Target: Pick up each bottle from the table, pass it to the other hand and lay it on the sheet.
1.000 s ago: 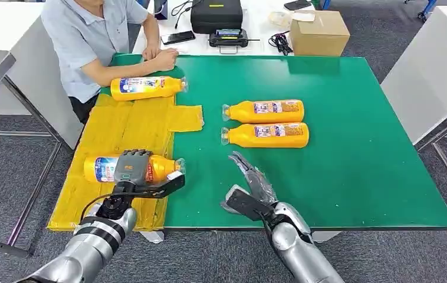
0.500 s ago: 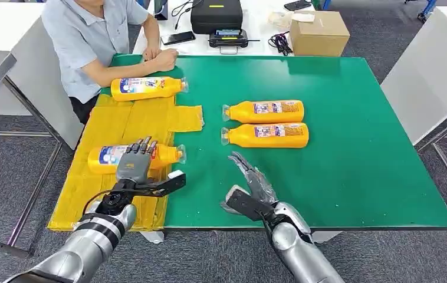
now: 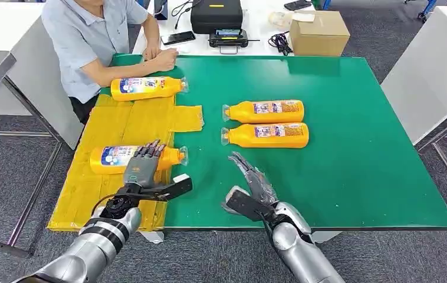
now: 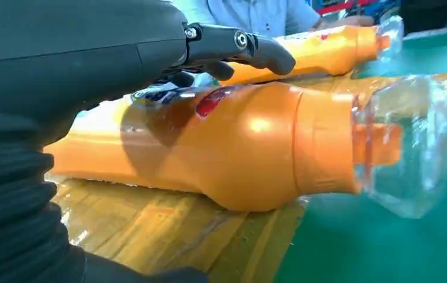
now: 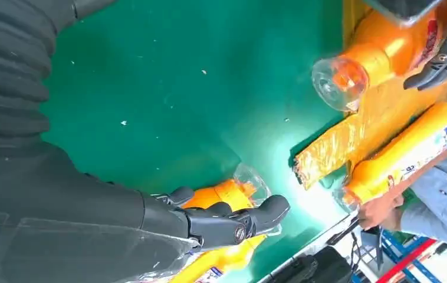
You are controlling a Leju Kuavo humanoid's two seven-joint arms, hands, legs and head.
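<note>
Left hand (image 4: 233,50) fingers above bottle (image 4: 221,147)

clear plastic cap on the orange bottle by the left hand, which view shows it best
The left wrist view: the clear plastic cap of the orange bottle is close and side-on, the orange nozzle visible inside. The right wrist view shows it end-on; the head view shows it tiny.

Four bottles out here, one sheet!
Two bottles (image 3: 147,88) (image 3: 132,158) on the sheet (image 3: 121,127), two (image 3: 263,111) (image 3: 265,135) on green table (image 3: 357,147).
</note>
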